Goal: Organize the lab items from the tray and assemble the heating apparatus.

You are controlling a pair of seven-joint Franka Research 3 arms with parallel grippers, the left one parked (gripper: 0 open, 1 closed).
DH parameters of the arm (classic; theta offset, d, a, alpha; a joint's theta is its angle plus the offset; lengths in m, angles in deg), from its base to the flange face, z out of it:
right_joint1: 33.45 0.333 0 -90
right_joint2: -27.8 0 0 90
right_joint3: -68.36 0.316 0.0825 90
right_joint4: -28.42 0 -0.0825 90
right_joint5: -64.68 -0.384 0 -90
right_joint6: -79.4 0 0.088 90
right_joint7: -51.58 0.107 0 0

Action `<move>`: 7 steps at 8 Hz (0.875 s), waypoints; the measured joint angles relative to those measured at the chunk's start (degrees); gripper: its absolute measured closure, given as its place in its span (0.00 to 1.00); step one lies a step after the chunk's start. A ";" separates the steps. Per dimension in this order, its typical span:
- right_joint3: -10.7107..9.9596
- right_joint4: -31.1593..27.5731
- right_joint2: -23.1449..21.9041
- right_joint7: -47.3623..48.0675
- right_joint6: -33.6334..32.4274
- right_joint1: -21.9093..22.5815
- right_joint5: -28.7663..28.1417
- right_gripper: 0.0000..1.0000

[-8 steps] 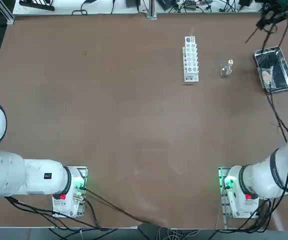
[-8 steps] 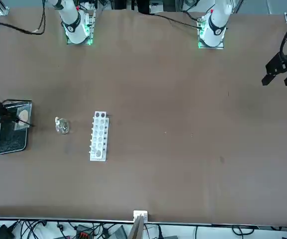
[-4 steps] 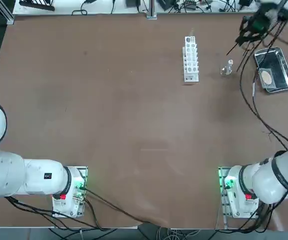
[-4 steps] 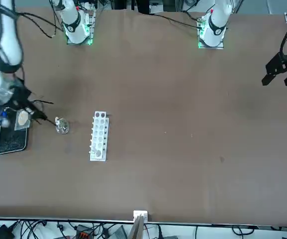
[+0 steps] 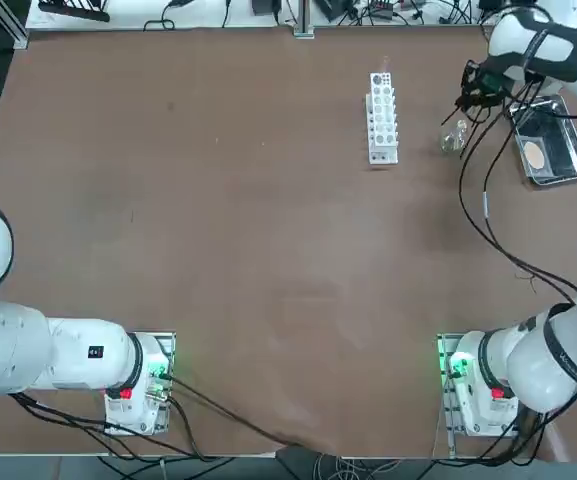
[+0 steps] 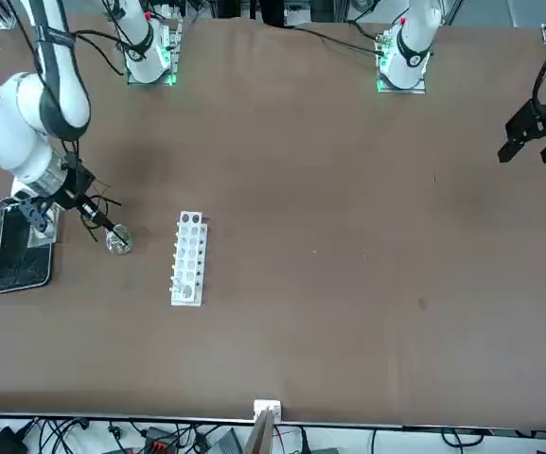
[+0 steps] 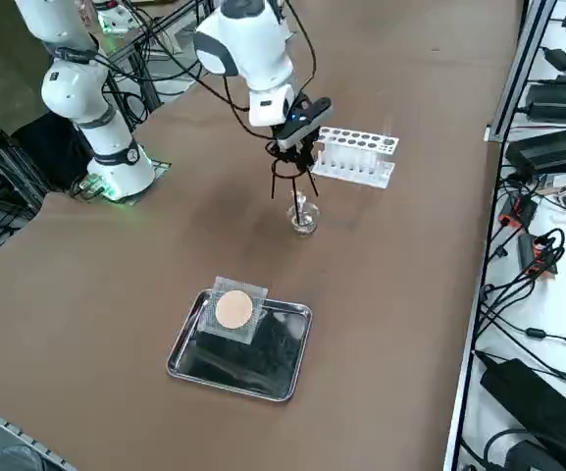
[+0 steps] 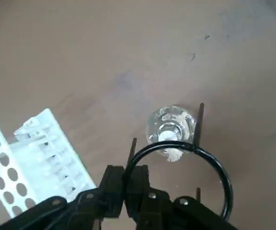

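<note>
Now the right tool [image 8: 126, 184] hangs above the small clear glass burner bottle [image 8: 170, 130], w/ its fingers clamped shut on the rim of the thin black wire ring tripod [image 8: 185, 158]. A sec ago the tool was over the metal tray [image 7: 240, 351] at the far right corner of the surface [image 5: 268, 250]; it has since lifted the tripod out and swung it across to the burner. In the wrist view the ring sits roughly over the burner's neck but off-centre, and the thin legs point down around the bottle; whether any leg touches the surface yet, I cannot tell.

In the right side view the tripod's ring hangs above the burner [image 7: 303, 214], a leg reaching down across the bottle. The burner stands upright on the surface, between the tray and the white tube rack [image 5: 382, 116], near the rack.

The tray holds only the square grey mesh pad w/ round tan centre [image 7: 235, 310], lying flat at one end of it.

Meaning for the task, as I judge it: tripod is out of the tray and the step in hand is setting it down straddling the burner. Mesh pad is left to go on top of the ring, so approx. mid-way. Risk: a leg clipping the bottle and tipping it as the ring comes down.
</note>
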 joint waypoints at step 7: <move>-0.05 -0.21 5.04 -0.07 5.44 0.04 -0.97 0.89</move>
